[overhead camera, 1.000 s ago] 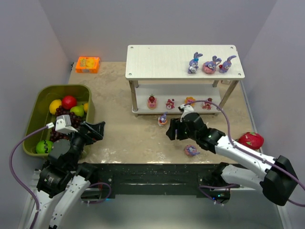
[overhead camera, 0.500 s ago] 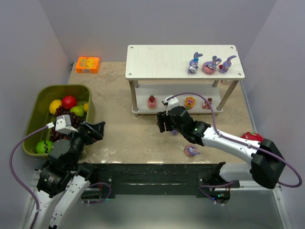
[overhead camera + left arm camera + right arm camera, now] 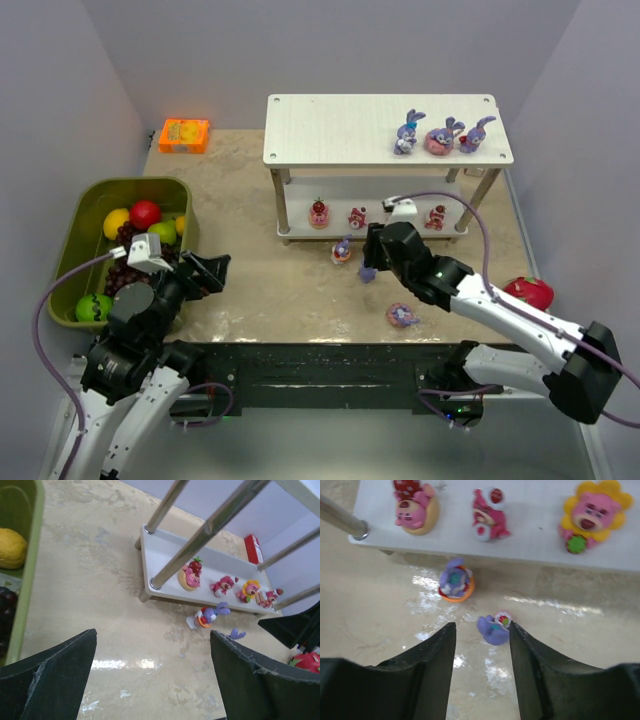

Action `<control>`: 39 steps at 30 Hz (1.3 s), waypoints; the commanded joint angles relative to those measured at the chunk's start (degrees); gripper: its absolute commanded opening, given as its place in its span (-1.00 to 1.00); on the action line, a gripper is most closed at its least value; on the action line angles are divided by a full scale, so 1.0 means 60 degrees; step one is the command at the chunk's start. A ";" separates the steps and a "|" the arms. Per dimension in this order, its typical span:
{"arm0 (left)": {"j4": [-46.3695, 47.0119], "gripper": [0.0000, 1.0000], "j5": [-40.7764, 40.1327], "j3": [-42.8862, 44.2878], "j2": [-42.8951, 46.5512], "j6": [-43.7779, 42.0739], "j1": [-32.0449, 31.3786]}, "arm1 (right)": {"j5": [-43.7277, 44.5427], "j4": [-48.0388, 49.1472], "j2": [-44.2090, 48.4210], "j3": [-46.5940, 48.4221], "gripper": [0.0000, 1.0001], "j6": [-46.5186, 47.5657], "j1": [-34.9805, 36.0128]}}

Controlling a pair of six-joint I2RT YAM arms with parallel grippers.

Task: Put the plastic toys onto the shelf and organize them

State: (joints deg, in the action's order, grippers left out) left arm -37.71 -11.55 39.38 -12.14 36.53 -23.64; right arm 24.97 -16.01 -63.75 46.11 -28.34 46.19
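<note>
The shelf [image 3: 340, 130] stands at 12 to 1 o'clock on the counter [image 3: 250, 200]. Three bunnies [image 3: 443, 137] are lined up at the right end of its top board. On the lower board [image 3: 165, 555] four small cake-like figures [image 3: 222, 585] sit in a row.

The right fingers [image 3: 368, 264] hover over the counter's middle, just in front of the shelf. They are partly open, up in the air above a lying bunny [image 3: 492, 630]. That bunny rests on the counter with a clear gap on its left, and the fingers have no hold of it. At 11 o'clock from it, a bunny on an orange base [image 3: 456, 582] stands by the shelf's front edge. At about 5 o'clock from the fingers, nearer the arm bases, a bunny on a pink donut [image 3: 402, 316] sits alone.

The left fingers [image 3: 210, 272] hover wide open at 8 o'clock on the counter, with nothing between them. They are beside the green bin [image 3: 70, 250] of fruit. A dragon fruit [image 3: 527, 293] lies at 4 o'clock and an orange box [image 3: 185, 135] at 11 o'clock.
</note>
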 commanded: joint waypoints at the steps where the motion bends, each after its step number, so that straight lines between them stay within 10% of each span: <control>1: 0.1200 0.97 0.1865 -0.0029 -0.0948 -0.0786 0.0058 | 0.0367 -0.1623 0.0867 -0.0826 -0.14 -0.1926 -0.0754; 11: 0.4628 0.81 0.4679 -0.1655 -0.3732 0.0400 -0.0161 | -0.1056 0.0294 -0.1341 -0.1313 -0.55 -0.2337 -0.1927; 23: 0.6050 0.81 0.3098 -0.2241 -0.5489 0.0766 -0.2078 | -0.1919 0.2579 -0.3716 -0.1224 -0.82 -0.2133 -0.2089; 39: 0.7238 0.79 0.1618 -0.2681 -0.7278 0.1410 -0.3209 | -0.4015 0.4131 -0.2530 -0.3128 -0.91 -0.1972 -0.1694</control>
State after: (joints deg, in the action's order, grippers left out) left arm 0.91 1.17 24.21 -54.94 43.11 -42.30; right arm 4.80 4.54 -79.57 29.17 -41.06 34.83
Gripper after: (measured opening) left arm 0.897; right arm 0.041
